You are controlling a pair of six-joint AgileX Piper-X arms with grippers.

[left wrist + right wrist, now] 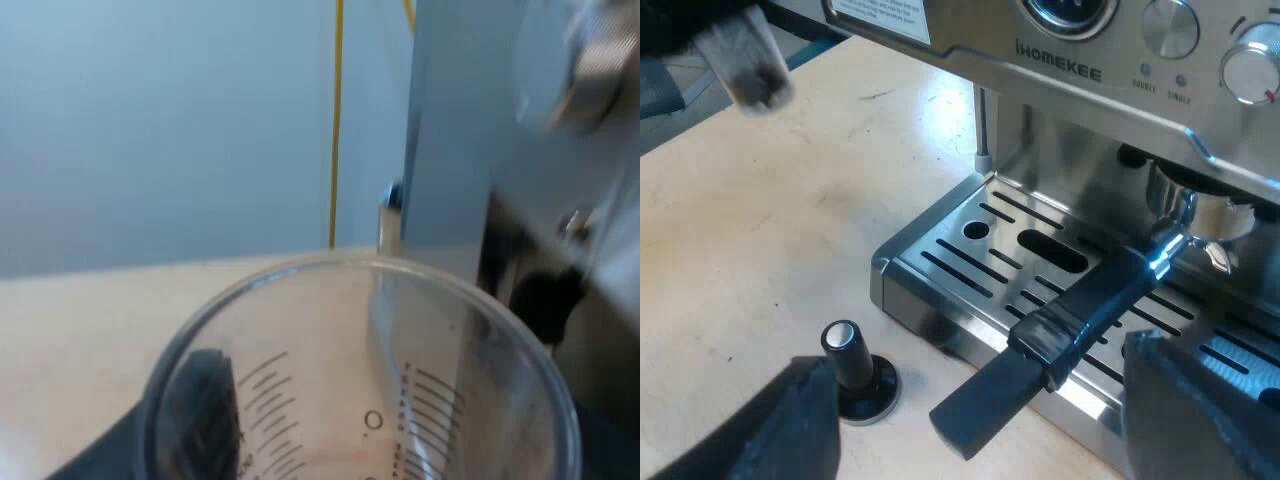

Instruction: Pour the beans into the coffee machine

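A clear measuring glass (330, 400) with printed scale marks sits right under the left wrist camera, beside the espresso machine's side wall (450, 150). My left gripper (350, 450) is shut on the glass; one dark finger (205, 410) shows through its wall. I see no beans in the part of the glass that shows. My right gripper (985, 425) hovers open in front of the espresso machine (1060, 60). Its fingers (1200, 410) stand wide apart on either side of the end of the holder's dark handle (1040, 350). The holder is locked under the machine's front.
A tamper with a black knob (855, 375) stands on the pale table, close to the corner of the slotted drip tray (980, 250). A thin steam wand (982, 130) hangs beside the tray. A blurred grey shape (740, 55) is farther off above the table.
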